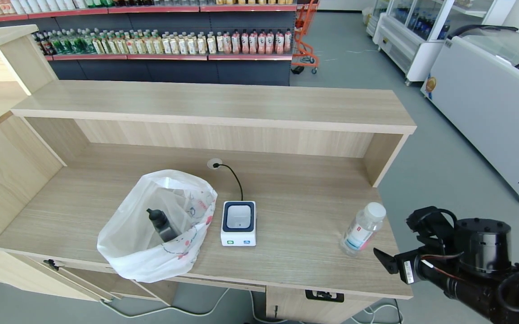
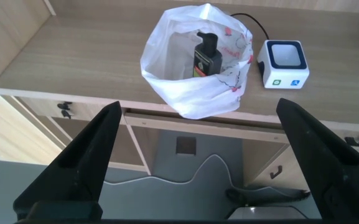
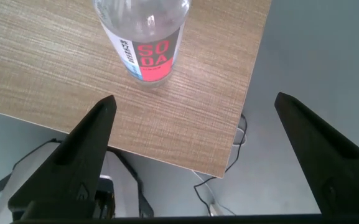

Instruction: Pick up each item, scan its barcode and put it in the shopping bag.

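Wood-grain checkout counter [image 1: 295, 202], walled at 12 o'clock by a raised ledge [image 1: 214, 101]. Behind it are shelves of drink bottles [image 1: 165, 42], with an orange cart [image 1: 305, 42] at 1 o'clock and chest freezers [image 1: 489, 90] at 2 o'clock.

Dial centred on the barcode scanner [image 1: 239, 222], head view:
- Scanner: white box, dark window facing up. Its black cable [image 1: 234, 177] runs toward 11 o'clock into a grommet hole [image 1: 214, 163].
- Shopping bag [image 1: 142, 252] at 9 o'clock, just beside the scanner, with its mouth open. The lower part hangs over the counter's front edge. A dark bottle [image 1: 161, 223] sits inside, cap up and leaning slightly.
- Water bottle [image 1: 362, 228] at 3 o'clock, well apart from the scanner. It is clear with a white cap and stands near the counter's right edge. Bare wood lies between it and the scanner.

Right gripper [image 1: 401, 243] is at 4 o'clock from the water bottle, off the counter's front-right corner. Its fingers are spread wide and not touching the bottle. The right wrist view shows the bottle's red-and-blue label just beyond the fingertips.

Left gripper [image 2: 199, 106] hangs in front of the counter, at about 6 o'clock from the bag. Its fingers are spread apart and grip nothing. Beyond them are the counter's front panel, a drawer edge and loose floor cables [image 2: 185, 177].
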You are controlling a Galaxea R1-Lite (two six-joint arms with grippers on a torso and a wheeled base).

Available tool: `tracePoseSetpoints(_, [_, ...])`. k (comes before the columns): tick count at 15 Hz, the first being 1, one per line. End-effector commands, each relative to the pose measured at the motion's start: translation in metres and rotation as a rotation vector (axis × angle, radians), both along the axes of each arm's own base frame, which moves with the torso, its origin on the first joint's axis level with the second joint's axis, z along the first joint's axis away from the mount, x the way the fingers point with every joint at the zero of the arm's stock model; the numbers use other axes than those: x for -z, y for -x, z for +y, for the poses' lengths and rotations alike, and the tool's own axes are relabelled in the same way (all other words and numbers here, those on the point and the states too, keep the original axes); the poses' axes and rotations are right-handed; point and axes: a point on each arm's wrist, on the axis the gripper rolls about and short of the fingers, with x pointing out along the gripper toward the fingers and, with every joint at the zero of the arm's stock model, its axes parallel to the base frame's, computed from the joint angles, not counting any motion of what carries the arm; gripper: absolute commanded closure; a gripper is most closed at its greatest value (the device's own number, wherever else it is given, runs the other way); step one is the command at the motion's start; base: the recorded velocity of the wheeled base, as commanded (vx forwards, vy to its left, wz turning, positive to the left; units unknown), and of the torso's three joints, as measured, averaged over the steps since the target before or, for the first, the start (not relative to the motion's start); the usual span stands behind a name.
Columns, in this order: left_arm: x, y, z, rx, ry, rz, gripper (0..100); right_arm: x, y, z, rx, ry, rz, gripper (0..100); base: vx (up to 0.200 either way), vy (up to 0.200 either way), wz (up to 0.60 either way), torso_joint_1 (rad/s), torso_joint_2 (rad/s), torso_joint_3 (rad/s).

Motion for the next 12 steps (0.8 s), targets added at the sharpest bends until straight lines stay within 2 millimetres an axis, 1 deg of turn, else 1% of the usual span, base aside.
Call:
tracePoseSetpoints(1, [0.000,0.000,0.000,0.000,0.000,-0.002,0,0.011,-0.005,0.003,-0.012,0.013,0.021,0,0.000,0.000,0.00,0.000,0.00,0.000])
tracePoseSetpoints(4, [0.000,0.000,0.000,0.000,0.000,-0.002,0,0.016,-0.010,0.008,-0.055,-0.006,0.003,0,0.000,0.000,0.00,0.000,0.00,0.000])
tracePoseSetpoints(12, [0.000,0.000,0.000,0.000,0.000,-0.002,0,0.033,-0.024,0.014,-0.085,0.005,-0.050,0,0.000,0.000,0.00,0.000,0.00,0.000])
